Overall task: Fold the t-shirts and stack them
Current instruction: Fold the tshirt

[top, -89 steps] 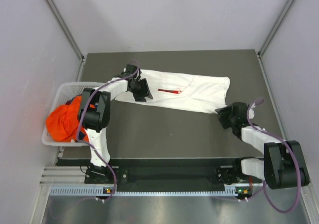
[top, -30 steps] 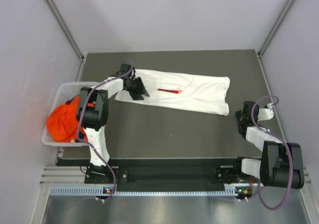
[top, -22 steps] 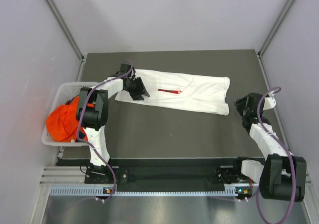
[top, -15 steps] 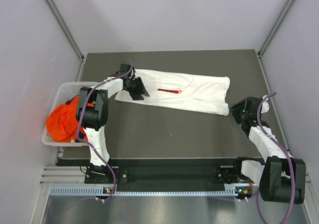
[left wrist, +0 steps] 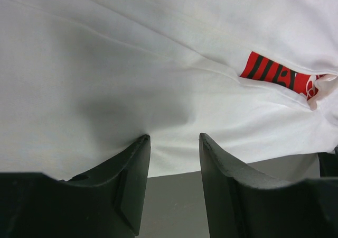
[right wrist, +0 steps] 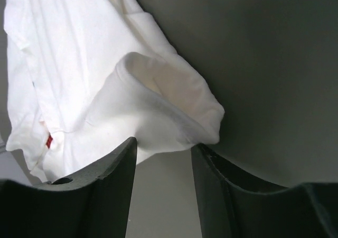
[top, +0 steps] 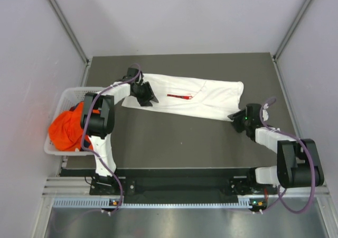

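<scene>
A white t-shirt (top: pixel 195 96) with a small red label (top: pixel 179 96) lies folded lengthwise across the back of the dark table. My left gripper (top: pixel 145 98) is open at the shirt's left end, its fingers pressed down against the near hem (left wrist: pixel 174 153). My right gripper (top: pixel 236 117) is open at the shirt's right near corner, where a curled fold of white cloth (right wrist: pixel 174 111) lies just ahead of its fingertips. An orange t-shirt (top: pixel 66 129) is bunched in the white basket (top: pixel 68 95) at the left.
The basket stands at the table's left edge, beside the left arm. Grey walls close in the table at the back and on both sides. Bare dark tabletop (top: pixel 174 143) stretches between the shirt and the arm bases.
My right gripper swung out to the right edge of the table, then came back left to the shirt's right near corner. The left gripper has stayed at the shirt's left end.
</scene>
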